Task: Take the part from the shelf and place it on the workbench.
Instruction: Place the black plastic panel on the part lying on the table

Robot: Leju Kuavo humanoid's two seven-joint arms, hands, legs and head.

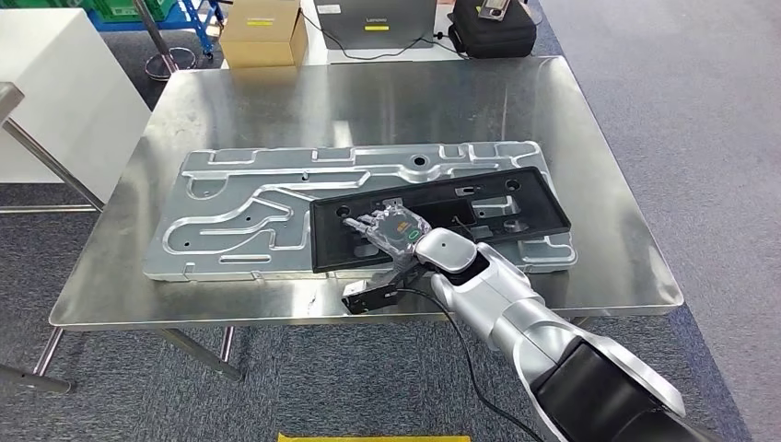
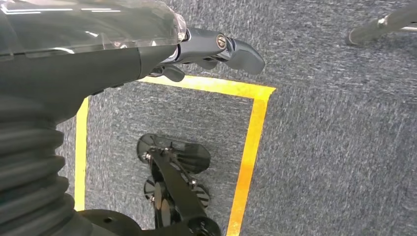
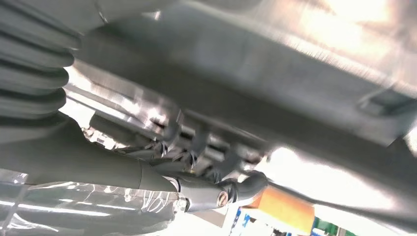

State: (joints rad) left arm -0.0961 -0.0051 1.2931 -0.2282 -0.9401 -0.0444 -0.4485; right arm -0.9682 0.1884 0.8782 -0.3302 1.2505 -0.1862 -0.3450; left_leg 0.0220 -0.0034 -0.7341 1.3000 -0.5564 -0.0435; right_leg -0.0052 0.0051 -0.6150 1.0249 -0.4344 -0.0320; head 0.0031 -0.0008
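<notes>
A long black part (image 1: 516, 198) lies flat and slightly askew on a large silver stamped panel (image 1: 239, 221), which rests on the steel workbench (image 1: 368, 101). My right hand (image 1: 396, 230) reaches in over the bench's near edge and lies on the left half of the black part. Up close, the right hand (image 3: 196, 187) has its fingers (image 3: 199, 142) over the top face of the dark part (image 3: 295, 123), while the thumb stands a little apart from it; this picture is blurred. My left hand (image 2: 196, 49) hangs over the floor and holds nothing.
Beyond the workbench's far edge stand a cardboard box (image 1: 262, 32), a laptop (image 1: 373, 20) and a black bag (image 1: 493, 28). A white cabinet (image 1: 55, 92) stands to the left. Yellow tape (image 2: 248, 142) marks the grey carpet below my left hand.
</notes>
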